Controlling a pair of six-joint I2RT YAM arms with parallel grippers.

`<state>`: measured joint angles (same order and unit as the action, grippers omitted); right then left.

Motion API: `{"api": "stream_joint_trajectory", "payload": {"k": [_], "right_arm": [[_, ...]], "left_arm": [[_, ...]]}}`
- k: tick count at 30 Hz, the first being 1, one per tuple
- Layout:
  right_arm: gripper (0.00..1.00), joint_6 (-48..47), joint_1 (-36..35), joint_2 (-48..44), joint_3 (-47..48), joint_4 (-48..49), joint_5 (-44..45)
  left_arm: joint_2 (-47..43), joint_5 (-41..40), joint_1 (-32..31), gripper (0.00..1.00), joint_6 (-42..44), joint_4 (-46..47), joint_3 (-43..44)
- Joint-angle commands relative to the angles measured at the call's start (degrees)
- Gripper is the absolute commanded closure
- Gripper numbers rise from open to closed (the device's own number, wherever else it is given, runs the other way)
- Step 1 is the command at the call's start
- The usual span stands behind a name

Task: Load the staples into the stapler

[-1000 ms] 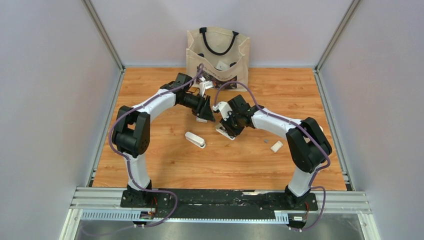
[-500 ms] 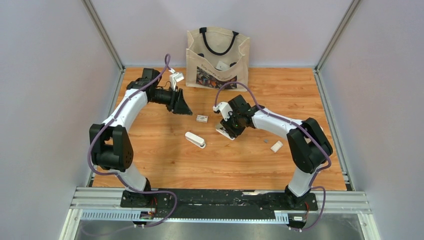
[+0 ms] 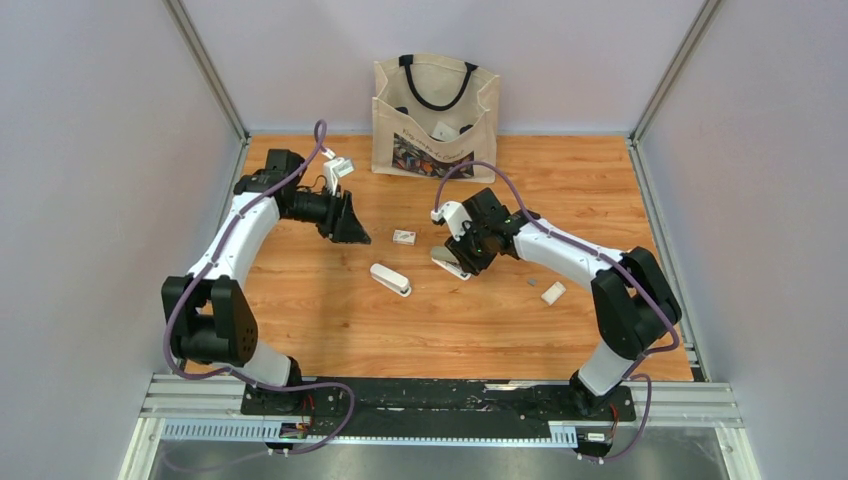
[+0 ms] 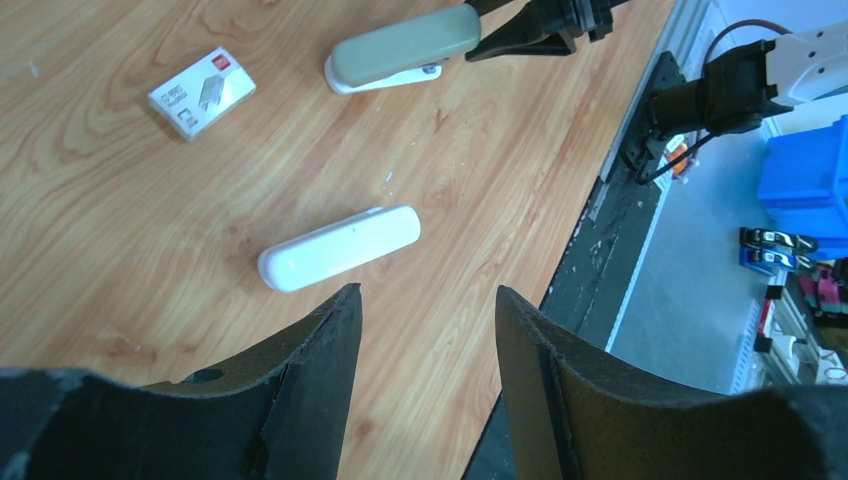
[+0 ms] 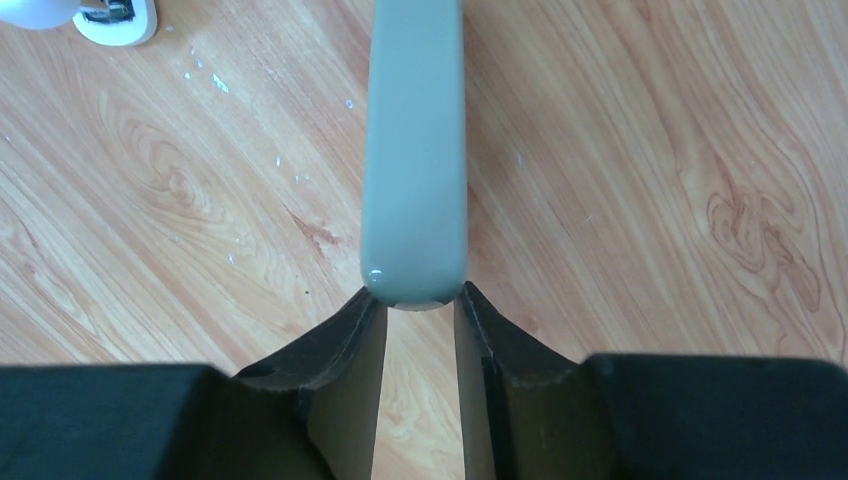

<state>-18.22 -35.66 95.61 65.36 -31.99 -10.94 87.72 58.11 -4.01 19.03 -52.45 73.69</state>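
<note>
Over the table [image 3: 470,330], my right claw [image 5: 415,300] stands narrow, tips at the end of the grey-green stapler [image 5: 415,150]; whether it grips, I cannot tell. My left claw [image 4: 425,295] gapes, empty. The staples [image 3: 531,283] lie farther right.

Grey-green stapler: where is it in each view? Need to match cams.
Top external: grey-green stapler right of centre, at the right arm's wrist.
Left wrist: stapler top centre.
Right wrist: stapler upper centre, lengthwise.
Shared landmark: right gripper at its end.
</note>
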Motion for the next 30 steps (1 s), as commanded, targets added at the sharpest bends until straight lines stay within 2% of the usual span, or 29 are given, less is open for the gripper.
{"api": "stream_joint_trajectory", "payload": {"k": [1, 9, 10, 11, 12, 15, 16, 17, 18, 21, 24, 27, 30], "right_arm": [[0.65, -1.7, -0.4, -4.2, -0.7, -1.9, 1.5], [0.56, -4.1, -0.3, -11.4, -2.0, -7.1, 5.2], [0.55, -4.5, -0.3, -12.8, -2.3, -7.8, 5.8], [0.52, -5.0, -0.3, -14.1, -2.6, -8.4, 6.6], [0.49, -5.1, -0.3, -16.0, -2.7, -9.0, 7.9], [0.37, -5.9, -0.3, -22.5, -3.2, -9.8, 13.1], [0.28, -6.1, -0.2, -24.7, -3.2, -9.8, 14.5], [0.08, -6.4, -0.3, -27.1, -3.3, -9.7, 16.6], [0.00, -6.7, -0.3, -29.6, -3.4, -9.2, 18.7], [0.00, -7.2, -0.3, -35.4, -3.4, -6.5, 25.2], [0.00, -6.8, -0.3, -39.7, -1.7, -5.8, 30.6], [0.00, -6.8, -0.3, -44.9, -1.1, -3.5, 32.6], [0.00, -7.2, -0.3, -52.7, -3.4, 1.8, 32.8]], "left_arm": [[-6.1, -2.4, 1.6, 0.39, 3.7, -2.2, -1.5], [-20.2, -7.1, 5.1, 0.33, 4.0, -3.8, -4.9], [-22.1, -8.4, 5.4, 0.23, 4.1, -4.2, -5.0], [-24.3, -9.8, 5.9, 0.18, 4.1, -4.4, -5.1], [-26.6, -12.4, 6.1, 0.17, 3.7, -4.0, -5.4], [-35.4, -21.7, 6.5, 0.17, 0.8, 0.6, -7.6], [-38.2, -24.7, 6.5, 0.16, -0.6, 2.3, -8.5], [-41.2, -27.6, 6.6, 0.16, -1.1, 3.9, -9.1], [-44.0, -30.0, 6.6, 0.16, -0.7, 4.9, -9.5], [-50.9, -36.1, 6.6, 0.16, -0.4, 6.6, -10.3], [-55.5, -42.3, 6.4, 0.15, -2.4, 4.1, -7.8], [-58.4, -44.0, 6.6, 0.15, 0.0, 1.2, -5.6], [-62.8, -45.0, 6.5, 0.15, 0.1, 2.5, -6.7]]}}
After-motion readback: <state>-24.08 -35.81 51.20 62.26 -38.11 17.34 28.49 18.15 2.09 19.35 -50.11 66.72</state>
